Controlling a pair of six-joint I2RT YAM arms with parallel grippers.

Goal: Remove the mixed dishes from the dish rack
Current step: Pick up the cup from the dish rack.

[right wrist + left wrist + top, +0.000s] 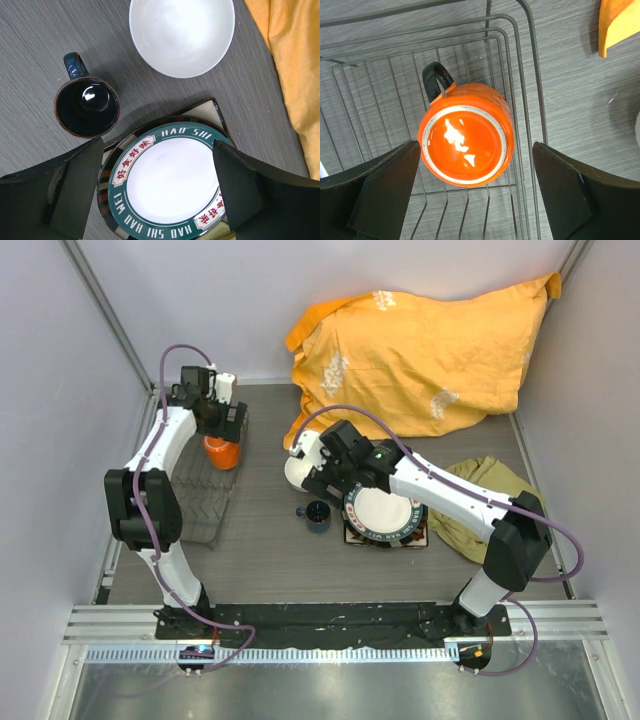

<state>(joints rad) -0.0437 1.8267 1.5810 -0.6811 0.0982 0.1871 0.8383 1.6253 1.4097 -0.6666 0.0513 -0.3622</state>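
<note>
Left fingers point(385, 195) stand wide apart with nothing held, one on each side of the orange mug point(465, 142) as seen from the wrist. That mug sits upside down, glossy base up and black handle point(436, 80) pointing away, inside the dish rack point(520, 75) near its far end. Whether the fingers touch the mug cannot be told.

Right fingers point(250, 195) are also spread wide and empty, hanging over the round plate point(172, 180), whose dark green rim carries lettering. It lies on another round plate with a dark rim, which lies on the square plate point(212, 107), of which only a corner and edges show. Just beside them on the tabletop point(270, 540) stands the small dark blue cup point(87, 107), upright, and the white bowl point(182, 35) sits just beyond, mouth up. An orange cloth point(420, 350) is heaped at the far side, and an olive cloth point(480, 490) lies right of the plates.
</note>
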